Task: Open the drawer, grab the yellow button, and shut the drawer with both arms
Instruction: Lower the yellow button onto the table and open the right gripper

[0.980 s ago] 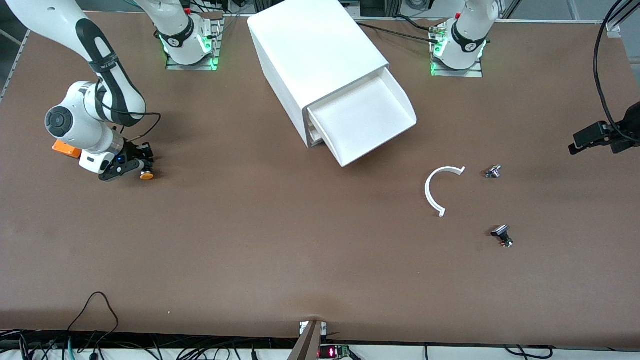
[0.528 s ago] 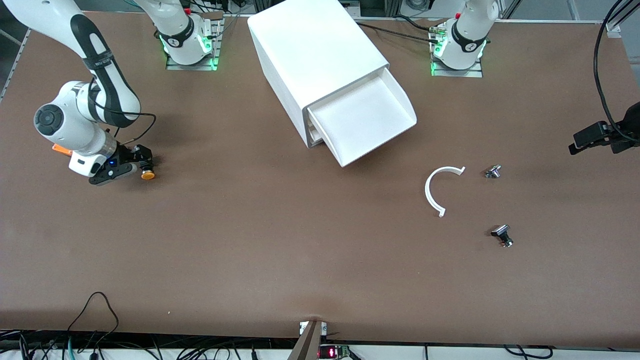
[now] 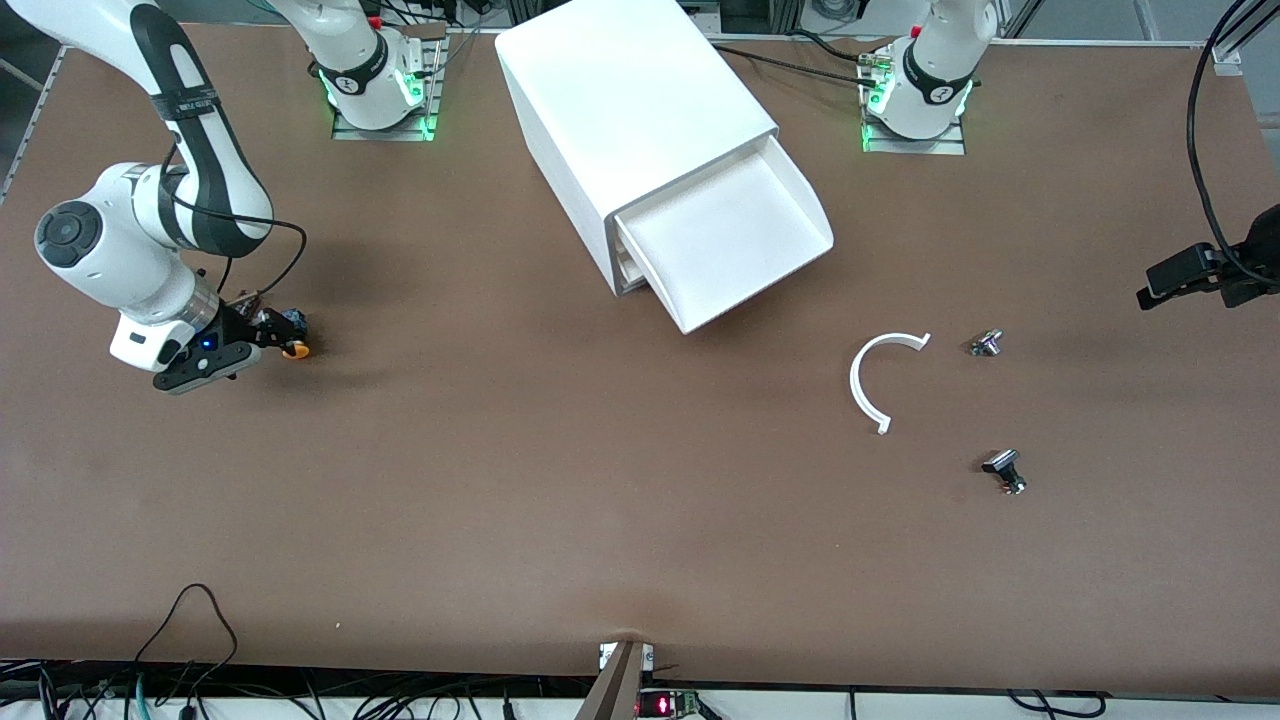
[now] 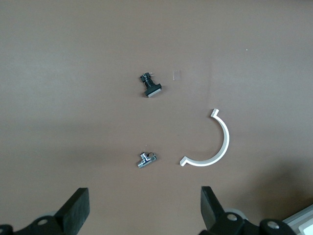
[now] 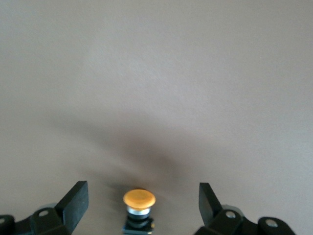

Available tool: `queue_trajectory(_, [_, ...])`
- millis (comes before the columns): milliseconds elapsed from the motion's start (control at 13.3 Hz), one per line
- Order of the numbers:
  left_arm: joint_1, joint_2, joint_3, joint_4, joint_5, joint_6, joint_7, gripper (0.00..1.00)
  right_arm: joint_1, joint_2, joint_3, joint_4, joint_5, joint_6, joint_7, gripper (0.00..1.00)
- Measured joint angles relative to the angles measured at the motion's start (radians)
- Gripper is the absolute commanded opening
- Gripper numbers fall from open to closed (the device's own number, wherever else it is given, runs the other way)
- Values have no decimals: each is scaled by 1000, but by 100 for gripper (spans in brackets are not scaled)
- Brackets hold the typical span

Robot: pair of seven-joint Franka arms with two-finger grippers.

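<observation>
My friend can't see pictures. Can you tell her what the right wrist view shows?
An orange-capped button stands on the brown table, below the wide-open fingers of the right gripper, which touch nothing.

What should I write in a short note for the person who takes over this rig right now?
Right gripper: open, low over the table near the right arm's end, the button standing below its fingers, not gripped.
Left gripper: open, waiting high over the white arc and two small fittings, one silver and one black-and-silver.
Drawer: pulled out, looks empty.
Done: drawer opened, button out on the table.
Left: close the drawer.
</observation>
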Motion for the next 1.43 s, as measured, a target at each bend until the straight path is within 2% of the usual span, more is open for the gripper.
queue_trajectory(301, [0, 1, 0, 0, 0, 0, 0, 100, 0, -6, 47, 165, 9, -255, 128, 100])
queue_trajectory(528, [-5, 11, -6, 0, 0, -2, 0, 100, 4, -8, 59, 271, 10, -375, 196, 100])
queue_trajectory(829, [-6, 20, -12, 0, 0, -30, 0, 100, 34, -8, 69, 320, 11, -414, 334, 100])
queue_trajectory(1206, [-4, 20, -11, 0, 0, -41, 0, 100, 66, -9, 161, 326, 6, -428, 713, 100])
queue_trajectory(1432, [-4, 22, -12, 0, 0, -53, -1, 100, 88, -24, 157, 347, -11, -461, 807, 100])
